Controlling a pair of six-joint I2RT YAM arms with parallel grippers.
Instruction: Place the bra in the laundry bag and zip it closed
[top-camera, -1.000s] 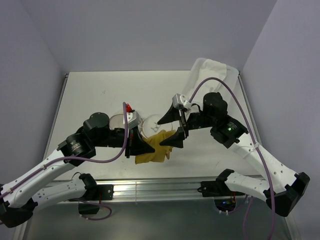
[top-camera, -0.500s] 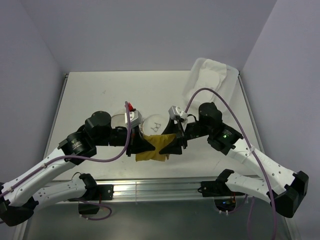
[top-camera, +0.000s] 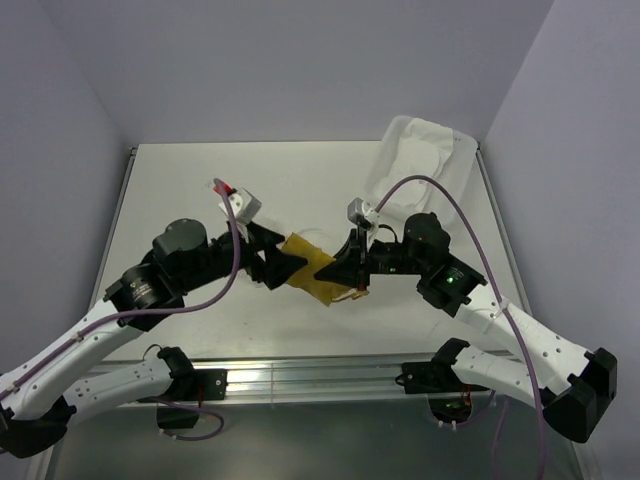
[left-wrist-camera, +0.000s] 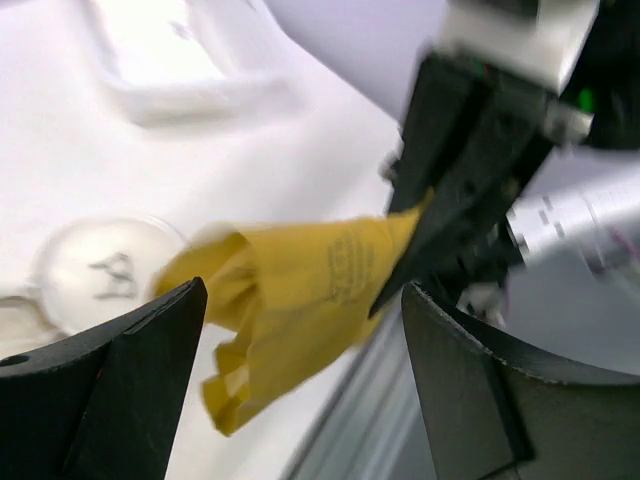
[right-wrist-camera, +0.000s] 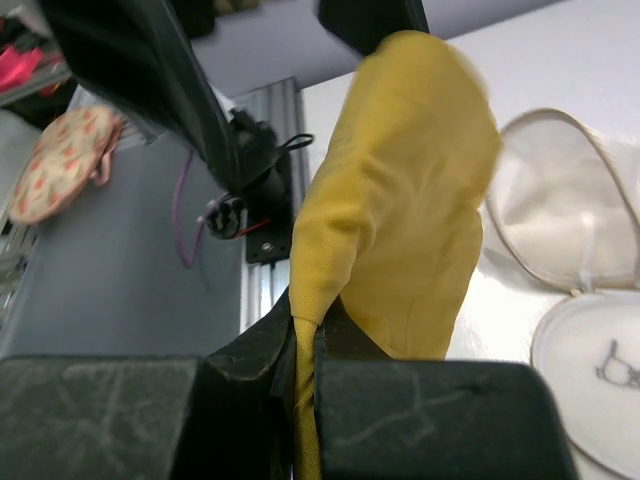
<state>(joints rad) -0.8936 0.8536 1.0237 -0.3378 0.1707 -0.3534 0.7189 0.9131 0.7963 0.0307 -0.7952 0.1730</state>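
**Item:** bra (top-camera: 316, 270), yellow, soft fabric, crumpled into a loose fold.
**Position:** lifted clear of the table, strung between the two arms in the top view. One edge is pinched and the rest hangs free.
**Handling (judged):** light, limp and not fragile. It will drape, swing and fold on itself rather than hold a shape. It offers grip, not slip. A pinch on a hem or a bunched fold should hold it. A second grip on the free end would help keep it compact enough to feed through a small opening.

**Item:** laundry bag (right-wrist-camera: 568, 200), small, round, of translucent whitish mesh with brownish rim hoops.
**Position:** on the table under and beside the hanging bra, partly hidden in the top view. Its circular face, with the black spectacles-like mark, lies flat beside the body. It looks unzipped.
**Handling (judged):** very light and springy, so likely to skid or collapse if pushed. Steady it by the rim.

**Item:** right hand (right-wrist-camera: 305, 345).
**State:** jaws clamped together on an edge of the bra.

**Item:** left hand (top-camera: 286, 268).
**State:** jaws spread wide, gripping nothing. The fabric hangs just ahead of them, and contact cannot be told.

**Item:** tray (top-camera: 462, 140), white, rectangular, plastic.
**Position:** far right corner, well apart from the rest.

**Item:** table (top-camera: 190, 190), white, flat.
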